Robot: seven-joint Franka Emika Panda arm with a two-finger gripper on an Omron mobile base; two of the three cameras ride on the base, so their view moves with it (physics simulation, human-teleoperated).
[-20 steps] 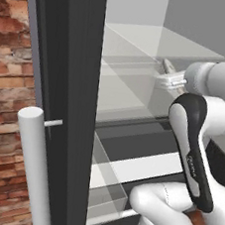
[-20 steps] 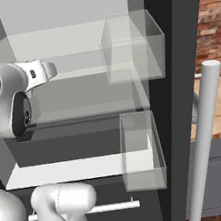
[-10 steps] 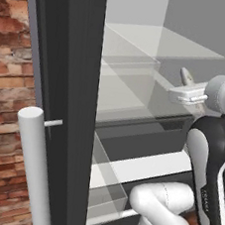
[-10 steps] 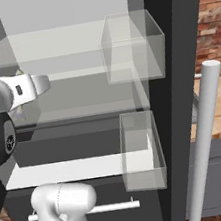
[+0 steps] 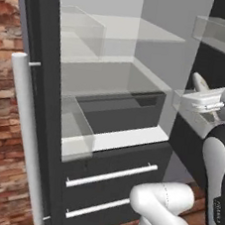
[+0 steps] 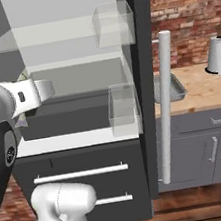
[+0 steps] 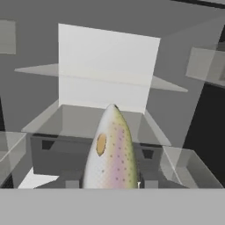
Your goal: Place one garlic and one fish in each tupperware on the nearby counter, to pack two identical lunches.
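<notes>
In the hand view a speckled silver-pink fish [image 7: 112, 151] fills the gap between my fingertips [image 7: 72, 183], nose pointing away; my gripper [image 7: 111, 184] is shut on it. In the left base view the gripper [image 5: 198, 100] hangs at the right, in front of the open fridge, with the fish [image 5: 198, 82] poking up above it. From the right base view the gripper [image 6: 28, 92] is at the left, a bit of fish [image 6: 22, 75] showing above the hand. A grey tupperware [image 6: 170, 89] rests on the wooden counter [image 6: 205, 90], partly behind the fridge door handle. The garlic is out of view.
The open fridge has glass shelves [image 5: 124, 31], clear door bins [image 6: 123, 109] and two drawers [image 5: 109, 174] below. Its door edge and long white handle [image 6: 165, 106] stand between the arm and the counter. A paper-towel roll [image 6: 218, 55] stands at the counter's back right.
Both base views have shifted, so the base has moved: the counter now shows at the right. The hand with the fish has drawn back out of the fridge shelves; the grip is unchanged.
</notes>
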